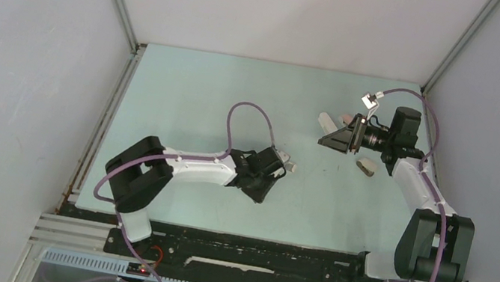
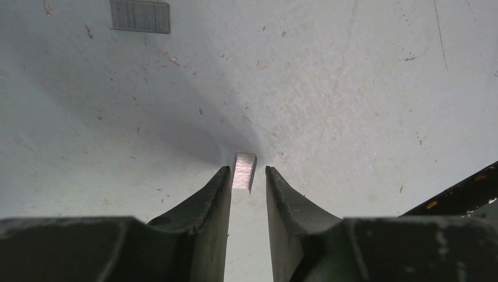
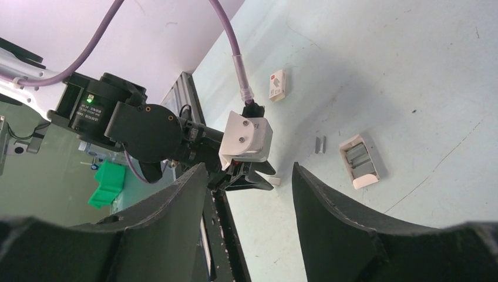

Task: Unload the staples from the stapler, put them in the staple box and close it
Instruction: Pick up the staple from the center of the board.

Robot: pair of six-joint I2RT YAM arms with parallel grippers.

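Table [image 2: 364,88], left pincer [image 2: 247,174] part-open astride staples [image 2: 244,165]

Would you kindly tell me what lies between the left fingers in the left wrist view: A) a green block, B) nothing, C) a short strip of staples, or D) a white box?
C: a short metallic strip of staples sits between the tips of the left fingers.
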